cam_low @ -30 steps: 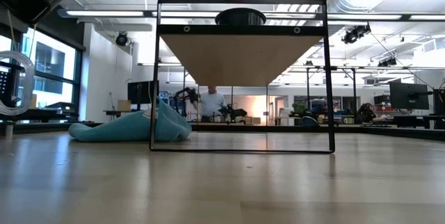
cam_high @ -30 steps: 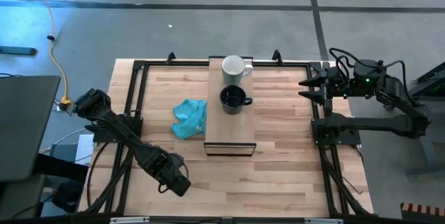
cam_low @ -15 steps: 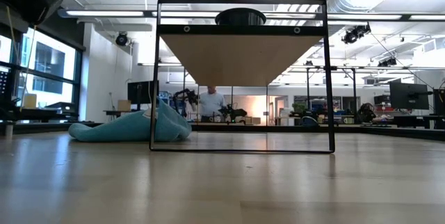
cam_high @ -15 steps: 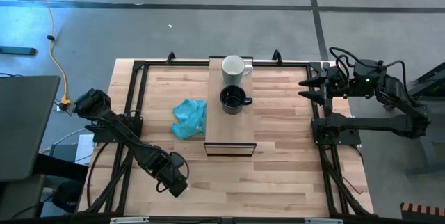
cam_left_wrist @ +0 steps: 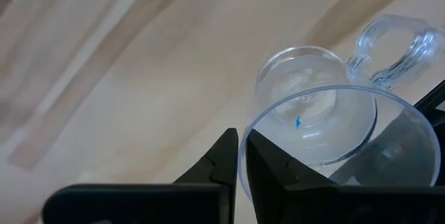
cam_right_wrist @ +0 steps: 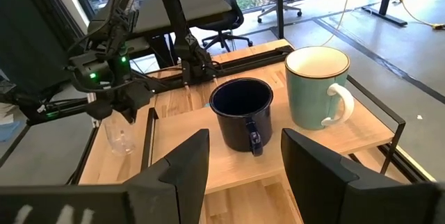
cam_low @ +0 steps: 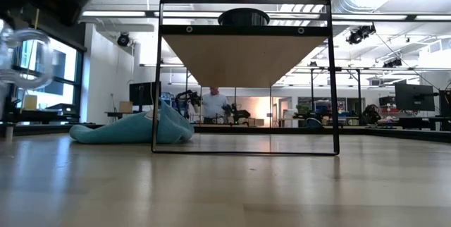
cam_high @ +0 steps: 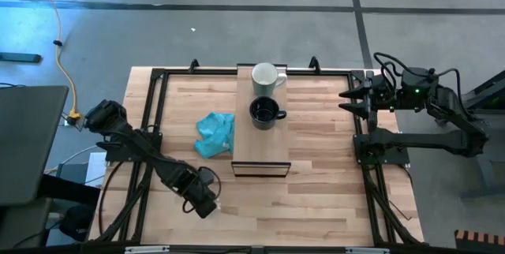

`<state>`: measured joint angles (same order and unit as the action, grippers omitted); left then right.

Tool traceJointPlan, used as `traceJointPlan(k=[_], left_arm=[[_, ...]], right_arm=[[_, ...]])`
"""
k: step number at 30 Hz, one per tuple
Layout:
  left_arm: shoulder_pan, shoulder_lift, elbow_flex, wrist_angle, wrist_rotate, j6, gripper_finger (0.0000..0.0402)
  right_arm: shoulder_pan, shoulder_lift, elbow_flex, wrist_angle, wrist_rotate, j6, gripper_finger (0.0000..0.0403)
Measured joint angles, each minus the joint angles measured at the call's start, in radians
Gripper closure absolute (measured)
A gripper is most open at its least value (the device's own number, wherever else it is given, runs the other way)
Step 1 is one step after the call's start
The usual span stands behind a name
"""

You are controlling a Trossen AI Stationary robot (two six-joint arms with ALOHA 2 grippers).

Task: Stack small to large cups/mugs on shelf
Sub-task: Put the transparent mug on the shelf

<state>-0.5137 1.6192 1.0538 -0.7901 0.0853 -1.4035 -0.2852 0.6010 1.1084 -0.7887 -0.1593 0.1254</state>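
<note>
A clear glass cup [cam_left_wrist: 313,123] with a handle [cam_left_wrist: 396,43] hangs under my left gripper [cam_high: 203,201] near the table's front left; it also shows in the low view [cam_low: 21,54] and in the right wrist view [cam_right_wrist: 119,135]. The white mug [cam_high: 267,76] and the black mug [cam_high: 264,113] stand upright on the wooden shelf [cam_high: 260,147] at mid-table, the white one farther back. My right gripper [cam_high: 345,100] waits open and raised at the table's far right, pointing at the mugs [cam_right_wrist: 243,113]. My left gripper pinches the glass cup's rim [cam_left_wrist: 243,156] on the side away from the handle, one finger [cam_left_wrist: 271,172] inside the cup and one [cam_left_wrist: 221,163] outside. The fingers come from above, pointing steeply down. The cup hangs mouth up below them, clear of the tabletop.
A crumpled teal cloth [cam_high: 216,133] lies on the table just left of the shelf. The shelf stands on a black wire frame [cam_low: 155,79], with free room beneath. A black frame [cam_high: 150,96] borders the table. A person [cam_low: 213,103] stands far off in the room.
My left gripper has rolled its wrist and shifted slightly toward the table's middle with the glass cup. In the low view the cup now sits higher, and its handle has swung to the right.
</note>
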Motion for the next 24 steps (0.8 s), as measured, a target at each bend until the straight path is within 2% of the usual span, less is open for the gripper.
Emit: traceJointPlan(k=[11, 24], left_arm=[[0.088, 0.000, 0.000, -0.039, 0.044, 0.186, 0.0385], [0.101, -0.002, 0.000, -0.075, 0.058, 0.224, 0.0385]], right_arm=[[0.000, 0.000, 0.000, 0.000, 0.000, 0.009, 0.0231], [0.000, 0.000, 0.000, 0.000, 0.000, 0.006, 0.0231]])
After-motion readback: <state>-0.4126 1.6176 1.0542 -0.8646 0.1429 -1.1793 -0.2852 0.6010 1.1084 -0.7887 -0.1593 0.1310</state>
